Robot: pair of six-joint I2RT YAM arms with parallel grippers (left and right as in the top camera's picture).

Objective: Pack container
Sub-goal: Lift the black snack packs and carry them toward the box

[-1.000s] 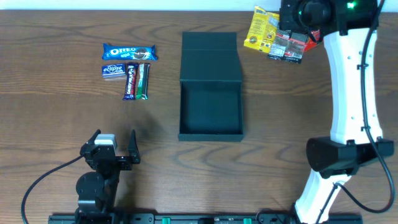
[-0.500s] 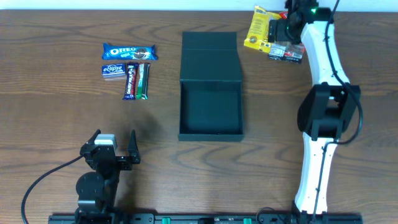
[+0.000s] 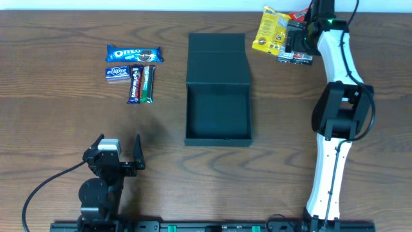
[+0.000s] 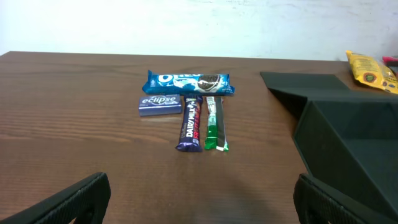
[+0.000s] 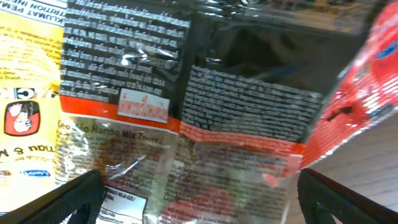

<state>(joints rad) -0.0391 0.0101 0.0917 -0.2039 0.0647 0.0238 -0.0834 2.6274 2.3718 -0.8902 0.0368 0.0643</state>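
The container (image 3: 217, 96) is a dark green-black box in the table's middle, its flap lid laid open toward the back; the left wrist view shows the container (image 4: 351, 140) at the right. My right gripper (image 3: 295, 38) hovers over a black-and-red snack packet (image 3: 297, 51) at the back right. Seen from the right wrist, the gripper (image 5: 199, 202) is open, fingers wide to either side of the packet (image 5: 236, 124), with a yellow packet (image 5: 28, 106) to the left. My left gripper (image 3: 117, 153) stands open near the front left, with only bare table between its fingers (image 4: 78, 199).
At the back left lie an Oreo pack (image 3: 134, 53), an Eclipse box (image 3: 116, 72), a Dairy Milk bar (image 3: 135, 84) and a green bar (image 3: 148, 84). The yellow packet (image 3: 270, 29) lies beside the black-and-red one. The table's back edge runs just behind them.
The right arm has changed pose and brought its gripper down closer over the packets at the back right. The left arm has not moved.
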